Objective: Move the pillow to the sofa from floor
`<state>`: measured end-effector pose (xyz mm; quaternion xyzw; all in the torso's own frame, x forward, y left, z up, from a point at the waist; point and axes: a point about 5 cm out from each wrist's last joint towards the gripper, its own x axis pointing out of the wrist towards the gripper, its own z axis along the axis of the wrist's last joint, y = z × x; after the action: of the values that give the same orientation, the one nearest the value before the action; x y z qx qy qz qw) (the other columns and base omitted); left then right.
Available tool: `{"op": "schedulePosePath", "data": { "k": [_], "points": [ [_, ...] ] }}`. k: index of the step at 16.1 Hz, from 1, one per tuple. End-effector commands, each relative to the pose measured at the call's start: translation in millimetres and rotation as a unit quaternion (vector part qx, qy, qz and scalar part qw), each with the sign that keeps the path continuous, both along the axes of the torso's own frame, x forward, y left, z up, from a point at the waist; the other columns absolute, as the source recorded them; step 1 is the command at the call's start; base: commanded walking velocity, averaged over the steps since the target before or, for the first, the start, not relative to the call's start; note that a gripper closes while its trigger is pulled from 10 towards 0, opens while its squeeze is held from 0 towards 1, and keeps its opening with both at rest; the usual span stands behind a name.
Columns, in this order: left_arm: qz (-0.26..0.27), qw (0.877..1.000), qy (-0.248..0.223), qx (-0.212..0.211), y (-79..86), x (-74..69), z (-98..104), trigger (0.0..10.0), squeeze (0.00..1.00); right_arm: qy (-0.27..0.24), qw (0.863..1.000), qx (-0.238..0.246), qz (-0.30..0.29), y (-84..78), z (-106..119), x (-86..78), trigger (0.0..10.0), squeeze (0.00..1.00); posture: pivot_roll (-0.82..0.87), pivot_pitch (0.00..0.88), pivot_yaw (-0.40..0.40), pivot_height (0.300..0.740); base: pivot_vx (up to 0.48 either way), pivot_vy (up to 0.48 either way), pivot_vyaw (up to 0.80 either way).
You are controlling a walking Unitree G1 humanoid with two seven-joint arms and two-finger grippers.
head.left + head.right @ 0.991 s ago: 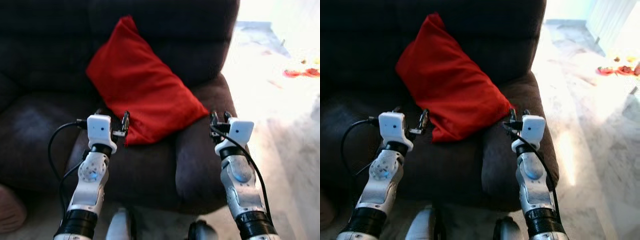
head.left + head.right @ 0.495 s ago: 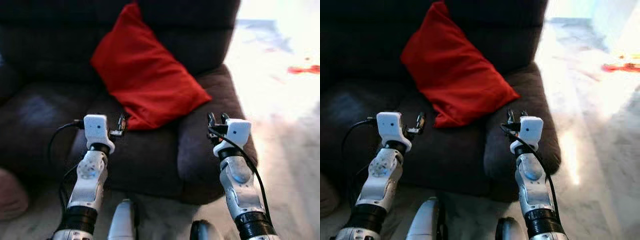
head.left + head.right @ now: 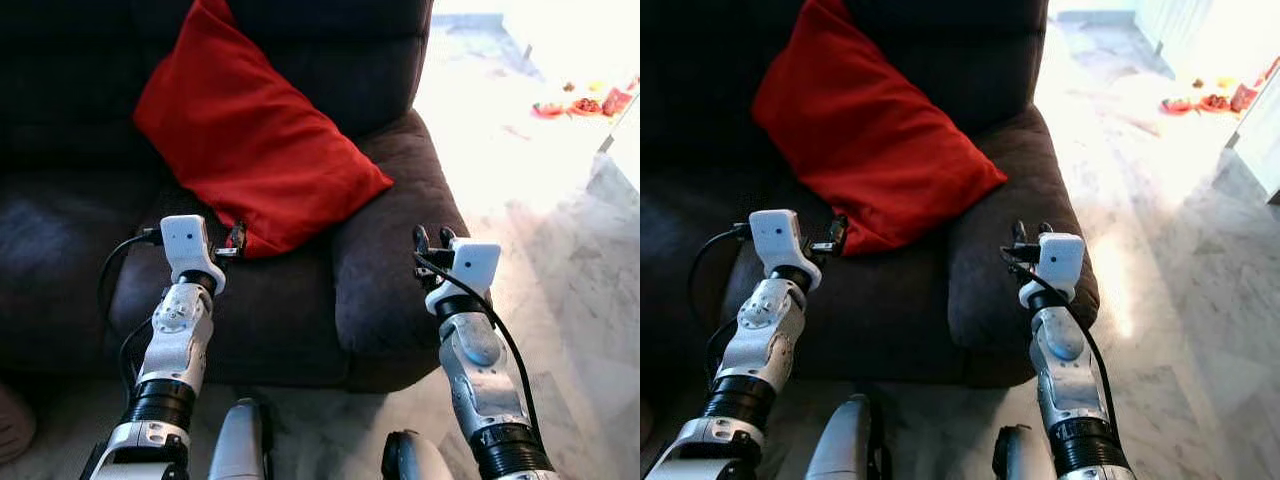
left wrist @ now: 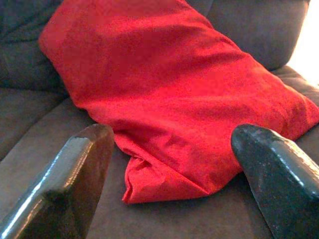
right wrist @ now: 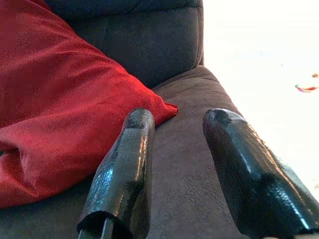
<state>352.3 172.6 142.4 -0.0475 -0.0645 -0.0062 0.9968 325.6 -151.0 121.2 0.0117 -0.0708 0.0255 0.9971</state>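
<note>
— Where's the pillow [image 3: 255,150]?
— Already up on the sofa [image 3: 390,270], upper left of the left eye view, tilted against the dark backrest, lower corner resting on the seat cushion, one edge touching the armrest. Looks done, judging by that.

— Left end effector [image 3: 237,240]?
— Just beside the pillow's lower corner, centre-left of frame. Fingers [image 4: 79,174] spread wide apart, gripping nothing.

— And the right end effector [image 3: 431,238]?
— Hovering over the armrest, centre-right. Parted too, empty.

— Handling, if moved again?
— Probably light, soft and floppy; sure to sag from a single pinch. Velvety cloth, likely not slippery, nothing fragile. Best taken at the folded lower corner [image 4: 149,172] or pinched along an edge, gathering enough fabric to hold.

— Any brand, label, writing?
— None readable. Plain red cover, plain dark upholstery, pale marble floor [image 3: 560,260] at right.
</note>
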Motion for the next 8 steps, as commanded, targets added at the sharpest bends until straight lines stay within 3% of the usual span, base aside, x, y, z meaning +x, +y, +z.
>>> {"op": "schedulePosePath", "data": {
  "k": [1,6,8],
  "points": [
    [0.004,1.000,0.012,-0.004,2.3,0.4,-4.3,10.0,0.00,-0.001,1.000,0.002,0.007,3.4,2.0,-0.1,10.0,0.00,0.03,0.138,0.009,0.631,0.000,0.000,0.00],
    [-0.004,1.000,0.012,-0.002,-5.8,-5.7,-10.7,10.0,0.00,-0.005,1.000,-0.011,0.012,5.6,3.0,-0.2,10.0,0.00,0.03,0.132,0.014,0.631,0.000,0.000,0.00],
    [-0.011,1.000,0.006,0.012,-7.4,-6.4,-9.4,10.0,0.00,-0.003,1.000,-0.017,0.014,5.8,2.0,-0.6,10.0,0.00,0.03,0.133,0.013,0.631,0.000,0.000,0.77]
  ]
}}
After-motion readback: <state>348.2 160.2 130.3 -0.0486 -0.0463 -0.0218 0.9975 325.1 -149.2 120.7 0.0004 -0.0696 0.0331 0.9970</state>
